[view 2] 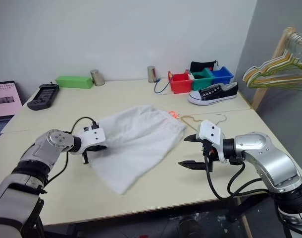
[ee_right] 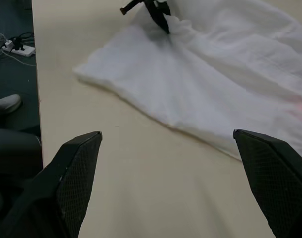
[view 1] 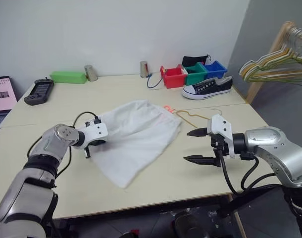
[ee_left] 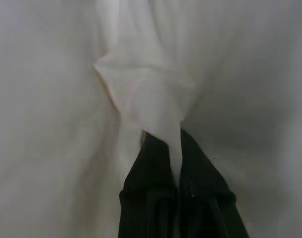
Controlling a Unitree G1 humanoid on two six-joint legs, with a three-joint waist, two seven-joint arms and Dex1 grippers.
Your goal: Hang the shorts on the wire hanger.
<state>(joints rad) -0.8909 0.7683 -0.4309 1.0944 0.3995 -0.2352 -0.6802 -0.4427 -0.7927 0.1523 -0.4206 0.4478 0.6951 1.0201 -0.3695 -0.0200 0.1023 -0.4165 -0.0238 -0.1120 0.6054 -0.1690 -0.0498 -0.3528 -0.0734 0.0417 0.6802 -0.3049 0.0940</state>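
At the shorts' (view 1: 136,136) edge, left gripper (view 1: 87,147) pinches fabric.

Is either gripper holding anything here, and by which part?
The left gripper is shut on a pinched fold at the edge of the shorts. The right gripper is open, holding nothing.

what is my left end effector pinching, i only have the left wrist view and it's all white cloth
Observer: The left end effector is shut on a fold at the edge of the shorts, which lie flat on the table.
Operator: where's the hanger
Observer: The wire hanger lies on the table beside the waistband end, clear of the fabric.
Operator: right end effector free?
Observer: Yes, the right end effector is open, above the table beside the shorts.
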